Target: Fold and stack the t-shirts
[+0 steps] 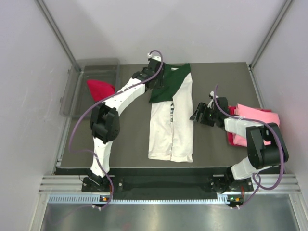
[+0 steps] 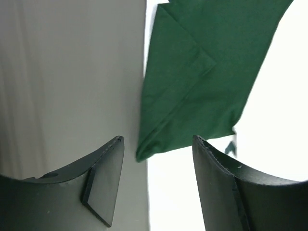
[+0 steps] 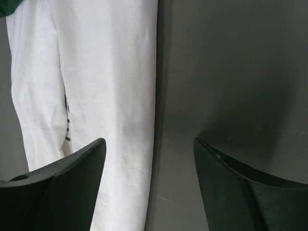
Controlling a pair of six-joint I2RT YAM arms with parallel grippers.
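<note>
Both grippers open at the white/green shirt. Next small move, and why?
Probably lower the left gripper onto the far, green end of the white t-shirt and pinch it. The shirt lies as a long narrow strip, sleeves folded in, not yet halved, and the open jaws hang right over that green fold.

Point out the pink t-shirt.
In the top view, the pink t-shirt lies folded at the right edge of the table, stacked on a red t-shirt and partly hidden by the right arm.
</note>
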